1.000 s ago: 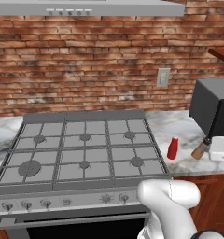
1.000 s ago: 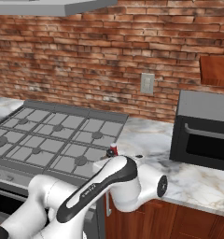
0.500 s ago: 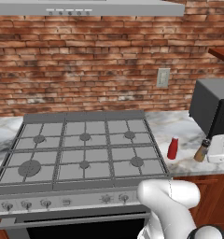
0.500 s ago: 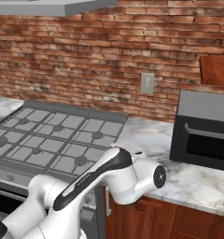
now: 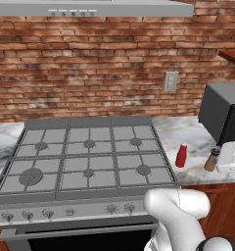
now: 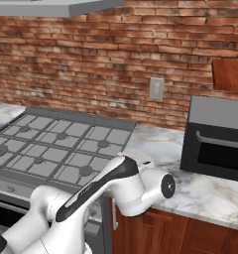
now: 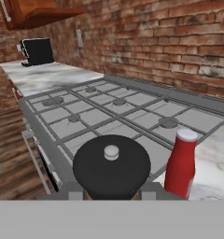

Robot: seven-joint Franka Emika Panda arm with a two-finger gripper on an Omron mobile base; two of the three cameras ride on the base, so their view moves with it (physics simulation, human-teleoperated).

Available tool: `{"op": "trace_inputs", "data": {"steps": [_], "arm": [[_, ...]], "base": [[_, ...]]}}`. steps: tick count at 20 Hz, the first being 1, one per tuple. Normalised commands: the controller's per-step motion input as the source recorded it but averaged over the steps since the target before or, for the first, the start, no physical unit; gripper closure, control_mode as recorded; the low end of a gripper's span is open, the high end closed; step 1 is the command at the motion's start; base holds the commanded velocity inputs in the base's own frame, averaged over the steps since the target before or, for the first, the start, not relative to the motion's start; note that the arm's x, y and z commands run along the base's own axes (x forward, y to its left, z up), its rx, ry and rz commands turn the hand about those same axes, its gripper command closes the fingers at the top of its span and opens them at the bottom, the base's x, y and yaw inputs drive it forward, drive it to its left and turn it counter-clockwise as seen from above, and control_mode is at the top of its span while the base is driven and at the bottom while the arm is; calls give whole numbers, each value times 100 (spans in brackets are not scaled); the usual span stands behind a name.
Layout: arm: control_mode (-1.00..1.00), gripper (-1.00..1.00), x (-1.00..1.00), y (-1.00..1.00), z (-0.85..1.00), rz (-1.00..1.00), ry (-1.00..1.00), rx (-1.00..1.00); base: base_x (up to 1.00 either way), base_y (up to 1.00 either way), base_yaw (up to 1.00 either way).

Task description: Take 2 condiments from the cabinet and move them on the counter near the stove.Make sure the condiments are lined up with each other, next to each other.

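Red squeeze bottle (image 5: 181, 156) with pale cap: upright on the marble counter (image 5: 188, 137), just beside the right edge of the gas range (image 5: 85, 159); in the hand view it stands at the lower right (image 7: 181, 163), next to the shaker. Brown shaker (image 5: 212, 160) with dark top: upright on the same counter, to the right of the red bottle and apart from it, roughly level with it along the front strip of the slab, with the white hand (image 5: 230, 156) touching its right side. Gripper: closed narrow on the shaker, whose round black top (image 7: 111, 166) sits between the finger tips at the bottom of the hand view. Gas range: six burners under dark grates, a row of knobs (image 5: 65, 213) along the front. Black microwave (image 6: 217, 138): on the counter at the far right, behind the shaker. Brick wall (image 6: 91, 59) with a pale outlet plate (image 6: 156, 89). Range hood (image 5: 97, 7): above the burners. Wall cabinet (image 6: 230, 75): reddish wood, over the microwave.
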Motion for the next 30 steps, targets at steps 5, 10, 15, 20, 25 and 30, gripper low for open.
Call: {"op": "trace_inputs", "data": {"steps": [5,10,15,20,25,30], "arm": [[-100,100,6,0,-11,0,1,-6],[-100,100,3,0,-10,0,1,-3],[-100,100,10,0,-5,2,0,0],[-100,100,20,0,-3,5,0,0],[-100,100,20,0,-9,4,0,0],[-100,100,16,0,-10,3,0,0]], "base": [[0,0,0],[0,0,0],[0,0,0],[0,0,0],[0,0,0],[0,0,0]]}}
